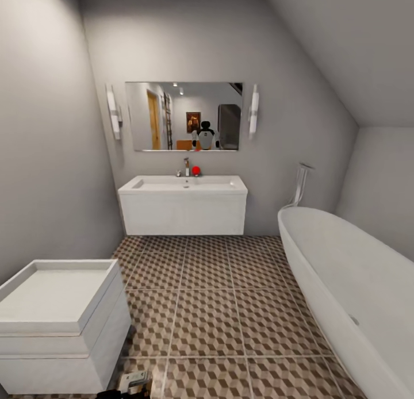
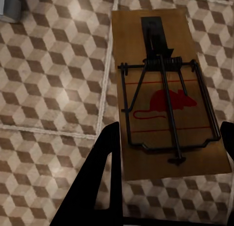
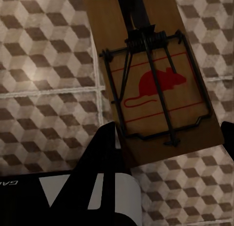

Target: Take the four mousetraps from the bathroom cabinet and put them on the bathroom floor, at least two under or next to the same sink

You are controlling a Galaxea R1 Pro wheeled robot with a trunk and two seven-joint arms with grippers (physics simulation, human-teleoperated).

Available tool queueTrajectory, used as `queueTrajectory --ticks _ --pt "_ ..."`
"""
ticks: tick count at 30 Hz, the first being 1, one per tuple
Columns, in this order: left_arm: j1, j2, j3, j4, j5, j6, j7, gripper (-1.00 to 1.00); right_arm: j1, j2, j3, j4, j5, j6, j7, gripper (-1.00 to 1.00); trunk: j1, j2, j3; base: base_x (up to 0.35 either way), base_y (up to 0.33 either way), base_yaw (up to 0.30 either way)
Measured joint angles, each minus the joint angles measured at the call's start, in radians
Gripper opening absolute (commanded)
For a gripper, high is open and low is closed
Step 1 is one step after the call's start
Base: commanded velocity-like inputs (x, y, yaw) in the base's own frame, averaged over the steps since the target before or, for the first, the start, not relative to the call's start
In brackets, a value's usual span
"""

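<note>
Left jaws: closed on a trap, one black finger on each long edge of the board. The board runs out from between the fingers, wire spring bar and red mouse print face up, floor beyond it. Cannot tell if the trap touches the tiles or hangs above them.

Right jaws: same, gripping a second trap by its near end, finger on one edge, the other finger just at the frame edge. The board is tilted slightly off the finger line. Cube-pattern tiles lie beyond it, and a black and white robot part sits just behind the fingers.

Head view: a bit of the left arm is low at the frame's bottom edge, over the tiles. Just beside it on the left side stands a white box unit. Well ahead is the sink with its tap and a small red object on the rim, with a mirror above. The tub runs along the right side. Open tiled floor lies between arm and sink.
</note>
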Motion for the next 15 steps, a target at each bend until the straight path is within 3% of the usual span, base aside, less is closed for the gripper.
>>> queueTrajectory --ticks 11,15 --pt "0.000 -0.004 0.000 0.001 -0.002 0.000 -0.004 -1.00 0.000 0.004 0.000 0.000 -0.001 0.000 0.000 -1.00 0.000 0.000 0.000 0.322 0.000 0.000" --pt "0.000 -0.009 0.001 0.000 -0.003 0.000 -0.005 -1.00 0.000 0.005 0.000 0.000 -0.001 0.000 0.000 -1.00 0.000 0.000 0.000 0.215 0.000 0.000"
